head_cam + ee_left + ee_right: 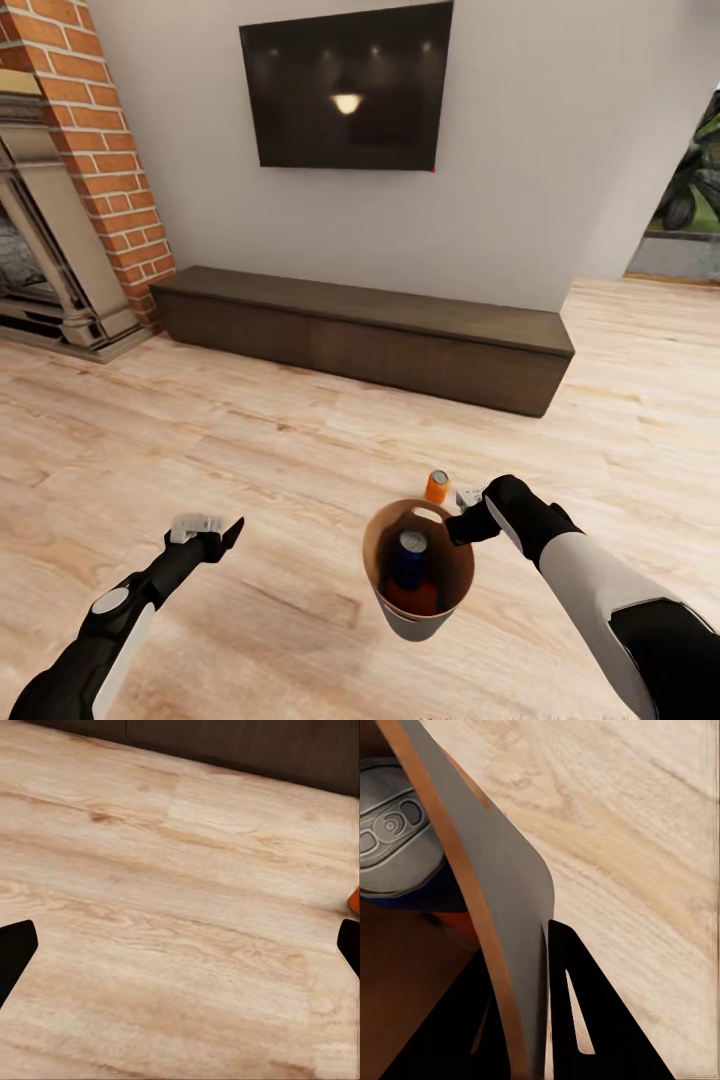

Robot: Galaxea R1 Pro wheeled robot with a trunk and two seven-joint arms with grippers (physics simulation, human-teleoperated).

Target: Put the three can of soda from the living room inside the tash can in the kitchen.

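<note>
While the bin is carried across the living room: the scene is set out below.

Setting: a red-brick fireplace [85, 170], a wall-mounted dark screen [347, 85] and a long low cabinet [365, 335] are seen beyond bare wooden floor [250, 440].

Bin: the trash can [418, 575] is held off the floor at the robot's right front, its mouth tipped toward the head camera.

Right gripper [536, 1020]: its rim is pinched, one finger inside the wall and one outside, as shown in the right wrist view.

Contents: a dark blue can [408, 558] with a silver top is seen inside, with an orange can [412, 598] beneath it.

Third can: another orange can [437, 486] is seen upright just past the bin's far rim; it stands on the floor.

Key relation: that can lies ahead of the bin, its long axis vertical, nearer the occupied right arm than the left.

Left gripper [208, 530]: held low over bare floor, fingers spread with nothing between them; judged the arm free for the pickup.
</note>
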